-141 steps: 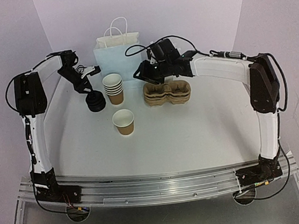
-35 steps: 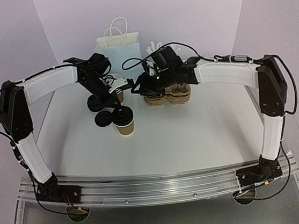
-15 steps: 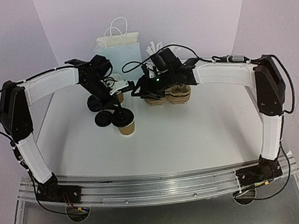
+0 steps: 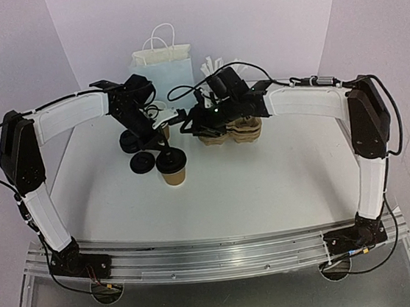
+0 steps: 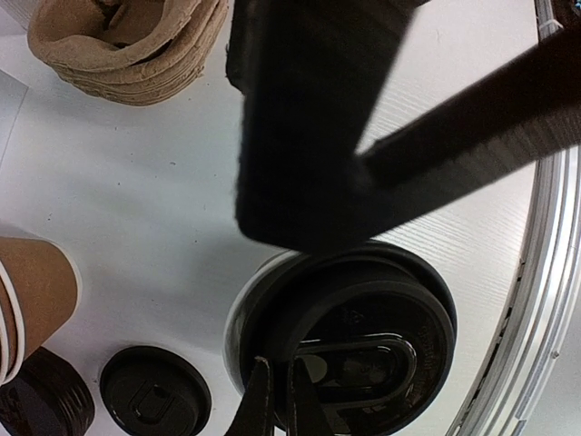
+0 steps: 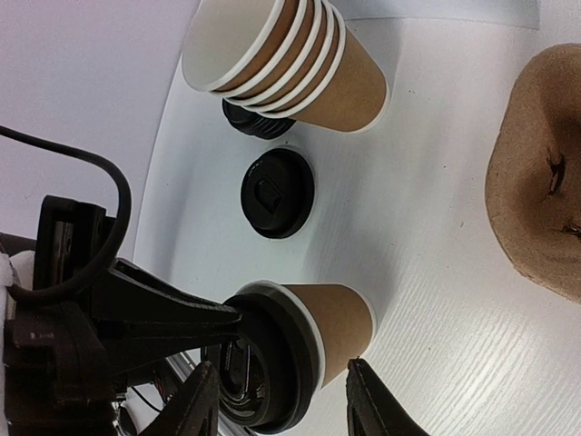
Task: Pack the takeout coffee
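A brown paper cup (image 4: 173, 176) is standing upright on the white table (image 4: 282, 182), left of the middle and in front of the other supplies. A black lid (image 4: 169, 158) is sitting on its mouth, and in the left wrist view a sliver of white rim is showing along 1 side of the lid. The left gripper (image 4: 162, 150) is reaching down from the far left, with its 2 fingers pressed together and their tips resting on top of the lid. They are pinching nothing. The right gripper (image 6: 281, 396) is hanging just behind the cup. Its 2 fingers are standing apart with nothing between them, and the cup is lying beyond their tips. Just left of the cup, 1 loose lid (image 4: 142, 163) is lying flat on the table. Behind that lid a stack of lids (image 4: 129, 141) is standing, with a stack of cups (image 6: 290, 64) beside it. A pile of cardboard carriers (image 4: 245, 129) is sitting to the right of the cup stack, partly under the right arm. A pale blue paper bag (image 4: 162, 69) with white handles is standing upright against the back wall.
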Controlling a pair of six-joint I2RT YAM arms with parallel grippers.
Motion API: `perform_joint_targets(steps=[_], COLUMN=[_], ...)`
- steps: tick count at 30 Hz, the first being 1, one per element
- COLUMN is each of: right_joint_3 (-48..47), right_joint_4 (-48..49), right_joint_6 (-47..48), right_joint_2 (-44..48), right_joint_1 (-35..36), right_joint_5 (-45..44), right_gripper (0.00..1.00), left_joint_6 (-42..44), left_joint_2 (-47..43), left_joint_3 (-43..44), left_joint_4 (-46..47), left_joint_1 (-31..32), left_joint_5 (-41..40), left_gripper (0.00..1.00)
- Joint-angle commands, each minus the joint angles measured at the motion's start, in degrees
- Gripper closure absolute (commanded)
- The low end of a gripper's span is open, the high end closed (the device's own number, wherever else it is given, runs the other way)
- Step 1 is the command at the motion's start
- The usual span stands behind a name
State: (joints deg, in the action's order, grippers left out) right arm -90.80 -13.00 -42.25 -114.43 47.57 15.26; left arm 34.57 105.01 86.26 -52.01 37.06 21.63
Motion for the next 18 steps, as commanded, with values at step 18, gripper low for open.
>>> perform_joint_targets(steps=[18], right_joint_3=[-1.3], right_joint_4=[1.9], right_joint_6=[-0.2], right_joint_2=[-1.3], right_joint_1=[0.6], right_joint_5=[1.6], right_gripper=[0.56], left_joint_6=[0.7], left_joint_2=[0.0], left_joint_3=[-1.7], left_joint_4=[1.9], left_joint_1=[1.4], left_joint_5=[-4.1], left_gripper=[1.00])
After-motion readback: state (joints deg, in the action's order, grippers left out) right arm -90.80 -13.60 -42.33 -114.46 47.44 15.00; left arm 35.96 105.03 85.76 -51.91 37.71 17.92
